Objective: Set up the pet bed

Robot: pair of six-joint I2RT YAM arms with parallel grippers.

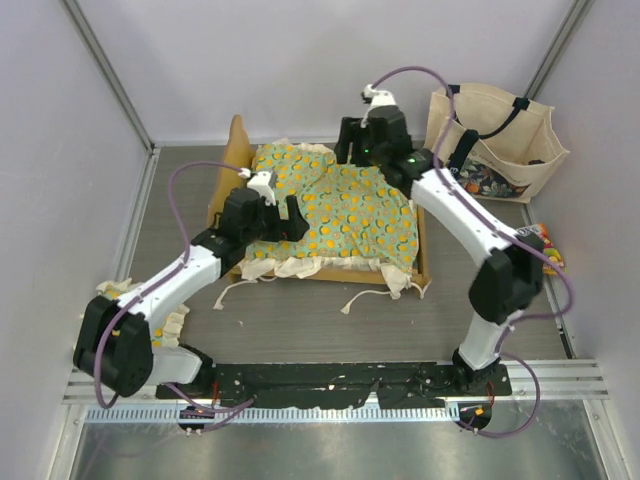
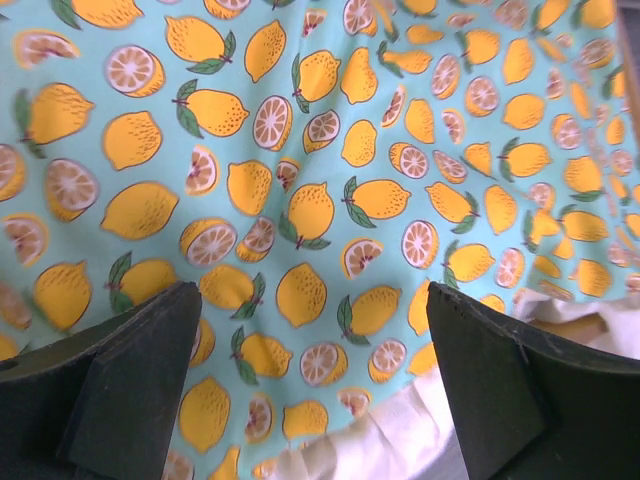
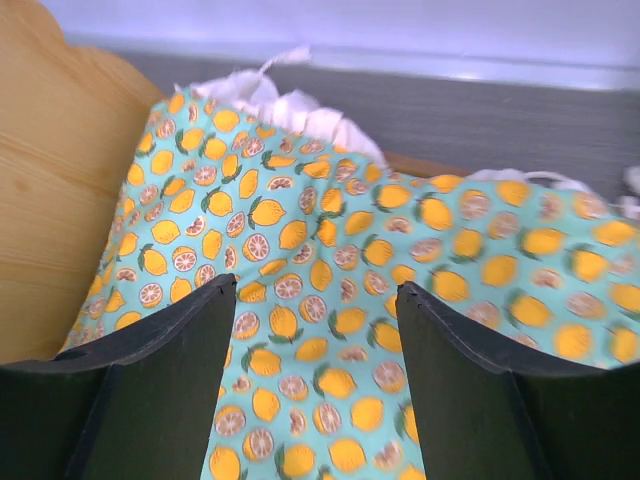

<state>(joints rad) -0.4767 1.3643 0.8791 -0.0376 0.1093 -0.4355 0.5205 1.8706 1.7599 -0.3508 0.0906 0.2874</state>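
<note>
Green mattress cushion [image 1: 350,215] lies left-to-right beneath both claws. Left claw [image 2: 312,300], released, is nearest its lower-left ruffle [image 1: 300,265]; right claw [image 3: 315,290], released, hovers over the upper edge.

Over in the far right corner we've got a cream tote bag [image 1: 495,140] standing upright, with black straps and a dark floral patch on its front. Near it a small colourful packet [image 1: 547,247] lies on the grey table [image 1: 300,325]. At the near left we can spot a bit of cream ruffle [image 1: 172,326], mostly hidden.
</note>
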